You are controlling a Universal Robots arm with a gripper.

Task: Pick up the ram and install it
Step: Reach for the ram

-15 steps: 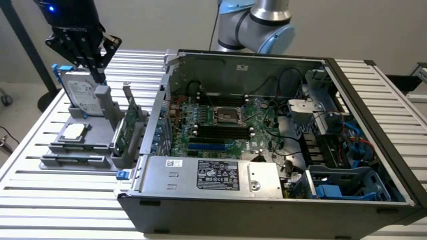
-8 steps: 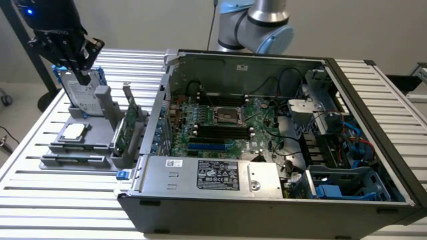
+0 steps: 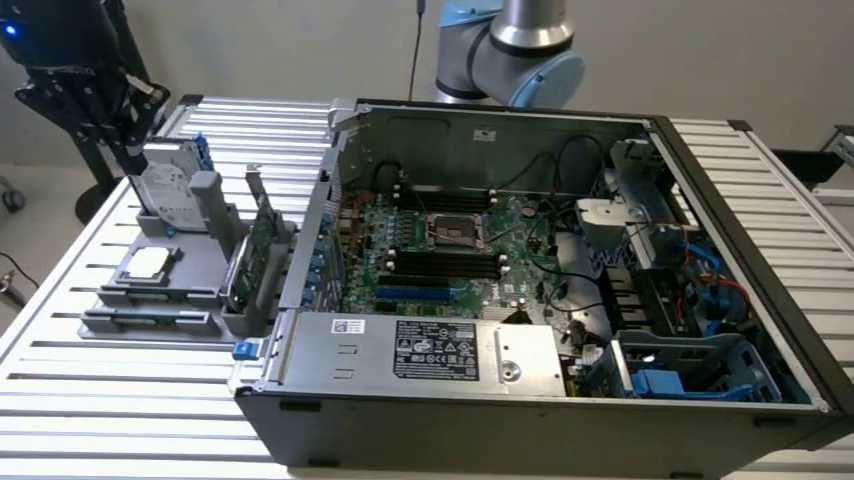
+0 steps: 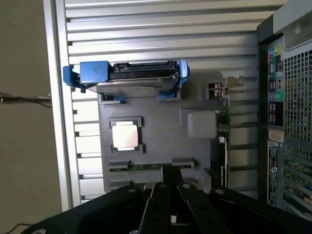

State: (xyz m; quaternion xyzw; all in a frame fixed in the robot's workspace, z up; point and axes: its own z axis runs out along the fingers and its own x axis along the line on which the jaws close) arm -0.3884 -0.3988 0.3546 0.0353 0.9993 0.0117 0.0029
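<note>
The ram (image 4: 141,166) is a thin dark stick lying in a slot of the grey parts holder (image 4: 156,141), just past the square silver processor (image 4: 126,136). In the exterior view the ram (image 3: 150,316) sits near the holder's front edge. My gripper (image 4: 170,170) is shut with nothing between its fingers, which meet in a point over the holder near the ram. In the exterior view the gripper (image 3: 127,150) hangs high above the holder and only looks to be over the hard drive (image 3: 171,190). The open computer case (image 3: 534,400) shows the motherboard's black memory slots (image 3: 447,265).
On the holder stand a silver hard drive with blue rails (image 4: 131,73) and a green expansion card with a metal bracket (image 3: 260,250). The case wall (image 4: 287,122) rises right beside the holder. A slatted aluminium table (image 3: 107,400) carries everything.
</note>
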